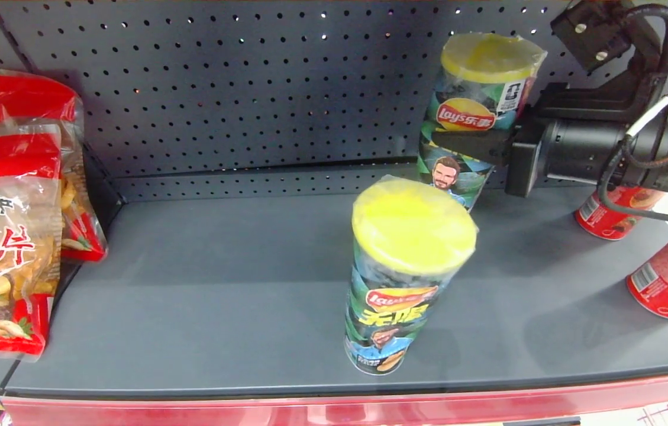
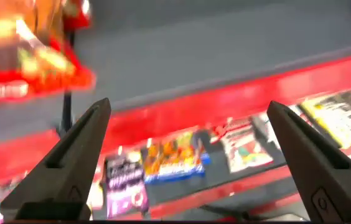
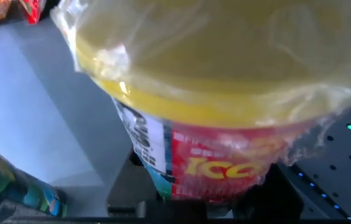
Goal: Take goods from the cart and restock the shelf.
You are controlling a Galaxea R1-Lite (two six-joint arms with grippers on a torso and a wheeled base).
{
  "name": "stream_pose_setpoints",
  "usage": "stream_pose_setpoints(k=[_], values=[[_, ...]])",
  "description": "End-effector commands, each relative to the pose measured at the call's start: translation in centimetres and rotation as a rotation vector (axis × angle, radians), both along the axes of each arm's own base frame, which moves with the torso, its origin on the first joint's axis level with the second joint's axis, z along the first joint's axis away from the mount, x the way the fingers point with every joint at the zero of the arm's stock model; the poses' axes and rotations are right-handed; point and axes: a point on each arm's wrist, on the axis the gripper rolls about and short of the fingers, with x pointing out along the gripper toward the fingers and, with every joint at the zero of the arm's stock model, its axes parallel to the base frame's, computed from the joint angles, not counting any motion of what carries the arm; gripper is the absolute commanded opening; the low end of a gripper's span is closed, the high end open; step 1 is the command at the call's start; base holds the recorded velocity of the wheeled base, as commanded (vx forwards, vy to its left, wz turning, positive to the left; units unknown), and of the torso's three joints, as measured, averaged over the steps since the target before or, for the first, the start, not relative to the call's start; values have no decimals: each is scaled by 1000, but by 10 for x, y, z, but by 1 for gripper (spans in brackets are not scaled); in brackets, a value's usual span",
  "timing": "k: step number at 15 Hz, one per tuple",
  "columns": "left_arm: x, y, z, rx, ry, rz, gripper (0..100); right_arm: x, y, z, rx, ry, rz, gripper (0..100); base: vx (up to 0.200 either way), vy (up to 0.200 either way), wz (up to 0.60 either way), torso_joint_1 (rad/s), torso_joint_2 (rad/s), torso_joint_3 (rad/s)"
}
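my right gripper (image 1: 465,147) clenches the tilted can (image 1: 484,65) above the far shelf (image 1: 221,278); placing step, i'd say: next stand it upright, release. left gripper (image 2: 188,165) gapes empty.

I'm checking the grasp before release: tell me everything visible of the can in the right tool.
The can is a tall tube with a yellow lid under crinkled clear film and a green-blue printed body. It stands roughly upright at the back of the shelf, near the pegboard, behind a matching can. The right tool clamps its middle from the side. Its base is partly hidden, so I cannot tell whether it rests on the shelf.
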Motion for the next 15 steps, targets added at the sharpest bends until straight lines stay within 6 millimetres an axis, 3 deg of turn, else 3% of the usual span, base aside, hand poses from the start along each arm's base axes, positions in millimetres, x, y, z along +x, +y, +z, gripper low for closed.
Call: stream_pose_setpoints(k=[1,2,4,5,8,10,13,15], values=[[16,4,29,-5,4,-152,100,-2,-2,4,8,-9,-5,0,0,0,0,0,0,0],[15,4,22,-7,10,-186,100,-2,-2,4,10,-12,-5,0,0,0,0,0,0,0],[0,4,-13,-11,-42,-243,100,-2,-3,5,12,-12,-6,0,0,0,0,0,0,0],[2,5,-18,-13,-32,-202,100,-2,-4,5,11,-11,-9,0,0,0,0,0,0,0],[4,12,-26,-25,60,166,100,-4,-8,6,15,-13,-20,0,0,0,0,0,0,0],[4,15,-30,-90,95,282,100,-4,-9,6,16,-12,-23,0,0,0,0,0,0,0],[4,15,-30,-116,98,287,100,-3,-8,3,12,-1,-24,0,0,0,0,0,0,0],[4,15,-30,-123,98,289,100,1,-10,-10,-3,42,-38,0,0,0,0,0,0,0]])
